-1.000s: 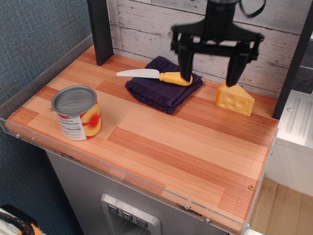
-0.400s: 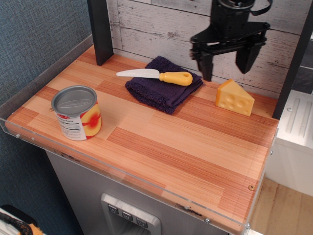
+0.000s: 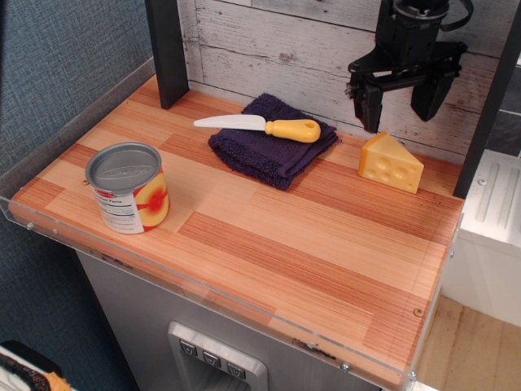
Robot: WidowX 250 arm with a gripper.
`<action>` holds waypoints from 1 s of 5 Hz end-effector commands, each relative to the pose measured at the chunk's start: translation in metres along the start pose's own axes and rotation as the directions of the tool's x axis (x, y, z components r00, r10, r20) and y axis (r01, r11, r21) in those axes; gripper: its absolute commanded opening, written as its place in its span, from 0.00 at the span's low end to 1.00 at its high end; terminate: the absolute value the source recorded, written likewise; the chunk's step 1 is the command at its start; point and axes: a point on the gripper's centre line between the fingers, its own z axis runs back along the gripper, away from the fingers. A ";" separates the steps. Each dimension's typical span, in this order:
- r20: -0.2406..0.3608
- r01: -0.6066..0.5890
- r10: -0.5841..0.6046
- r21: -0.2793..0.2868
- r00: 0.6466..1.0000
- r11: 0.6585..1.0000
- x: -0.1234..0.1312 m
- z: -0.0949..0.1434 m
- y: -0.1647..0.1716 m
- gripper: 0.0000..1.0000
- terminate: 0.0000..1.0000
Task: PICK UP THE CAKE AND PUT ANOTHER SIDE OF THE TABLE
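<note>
Starting at your left, you've got the can (image 3: 128,188) standing upright near the front left corner of the table (image 3: 269,244), grey lid on top, red and yellow label with a white nutrition panel facing the camera, well apart from everything else. The table is light and reddish-brown striped planks with a clear acrylic rim along the front and left edges, sitting on a grey metal base. A black post (image 3: 167,50) stands at the back left, against the whitewashed plank wall (image 3: 269,41). Moving right, you see the dark purple cloth (image 3: 273,140) bunched flat toward the back middle, and the knife (image 3: 259,125) lies across its top, white blade pointing left and hanging past the cloth edge, yellow handle to the right on the cloth. Next, the cake (image 3: 391,163) sits on the bare tabletop at the back right, just beside the cloth's right corner but not touching it, a yellow-orange wedge with round holes on its front face, thin end up and to the left. Above it, your gripper (image 3: 400,97) hangs in the air, black fingers spread wide apart, nothing between them, clear of the cake with its tips above the wedge's top. A second black post (image 3: 486,106) runs down the far right edge.
</note>
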 end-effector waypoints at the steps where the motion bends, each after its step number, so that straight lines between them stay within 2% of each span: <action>1: 0.015 0.026 -0.026 -0.044 1.000 0.999 0.010 0.006 -0.004 1.00 0.00; 3: 0.027 0.045 -0.044 -0.032 0.999 0.998 0.008 0.002 0.008 1.00 0.00; 5: 0.015 0.059 -0.058 -0.038 0.998 0.998 0.011 -0.012 0.007 1.00 0.00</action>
